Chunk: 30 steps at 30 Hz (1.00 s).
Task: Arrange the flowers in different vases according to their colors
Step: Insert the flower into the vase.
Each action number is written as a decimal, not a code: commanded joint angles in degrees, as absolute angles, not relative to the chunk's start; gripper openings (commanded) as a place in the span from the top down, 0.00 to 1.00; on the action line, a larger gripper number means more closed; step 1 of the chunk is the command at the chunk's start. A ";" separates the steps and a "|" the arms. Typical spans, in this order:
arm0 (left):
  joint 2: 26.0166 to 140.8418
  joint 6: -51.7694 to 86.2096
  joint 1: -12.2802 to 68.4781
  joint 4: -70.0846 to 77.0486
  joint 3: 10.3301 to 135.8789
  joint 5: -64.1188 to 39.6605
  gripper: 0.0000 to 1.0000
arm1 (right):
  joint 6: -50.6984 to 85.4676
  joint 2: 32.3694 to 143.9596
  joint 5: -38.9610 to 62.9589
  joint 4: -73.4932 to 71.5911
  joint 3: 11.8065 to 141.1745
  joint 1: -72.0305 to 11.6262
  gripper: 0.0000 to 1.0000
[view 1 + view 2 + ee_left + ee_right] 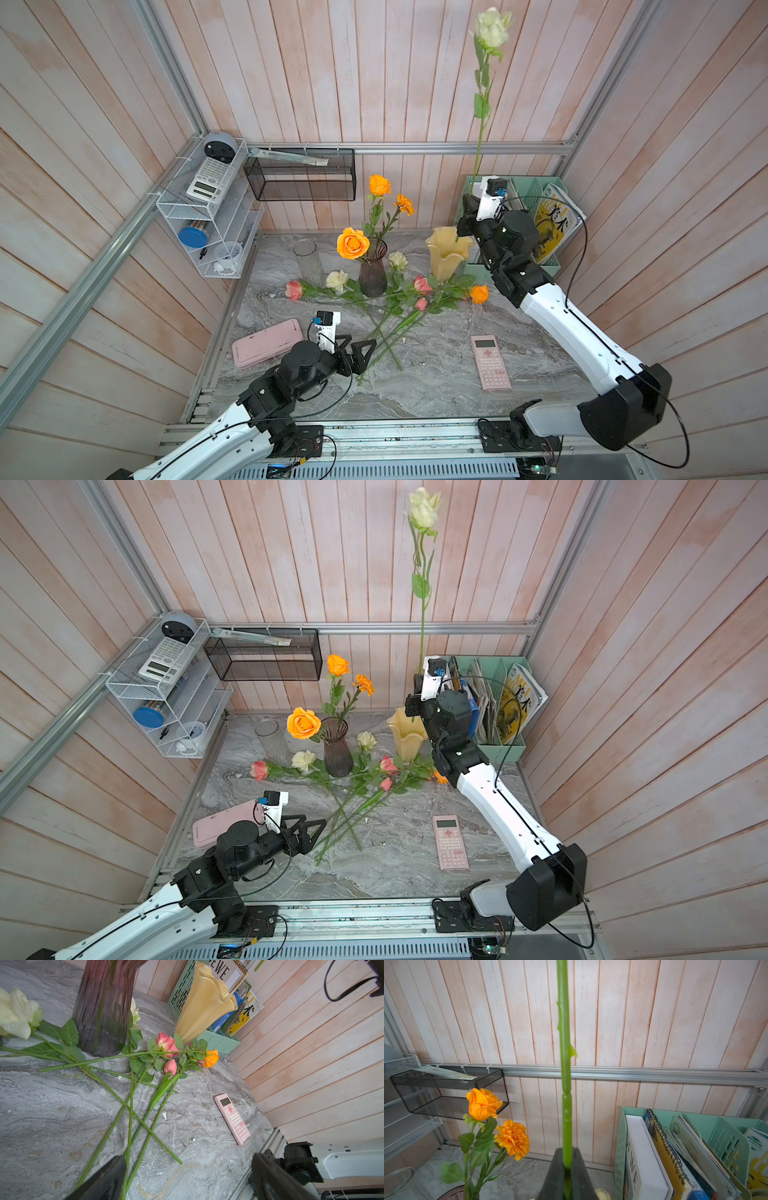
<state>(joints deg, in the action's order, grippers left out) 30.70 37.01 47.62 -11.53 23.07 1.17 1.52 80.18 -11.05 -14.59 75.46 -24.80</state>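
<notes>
1. Marble top, plank walls; loose flowers lie crossed by purple vase.
2. Right gripper clamps white rose stem upright above yellow vase rim; whether its tip is inside is unclear.
3. Left gripper gapes wide, empty.

I work in a test booth dressed up as a desk corner: plank-print walls on aluminium framing, a marble-look tabletop, a wire shelf holding a calculator, a mesh basket, a mint file holder of magazines, and a mounting rail in front.
</notes>
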 commanded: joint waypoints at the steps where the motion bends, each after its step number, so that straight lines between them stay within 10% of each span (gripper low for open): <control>1: 30.84 36.32 47.37 -9.97 21.71 2.68 0.00 | -0.64 83.08 -13.27 -20.83 74.49 -23.16 1.00; 18: 35.71 35.68 47.20 -5.64 20.14 3.88 0.00 | 2.58 83.96 -15.20 -32.44 57.11 -21.52 0.99; 30: 35.67 36.21 47.12 -5.51 20.48 3.73 0.00 | 4.82 76.84 -16.66 -30.77 49.28 -21.63 0.59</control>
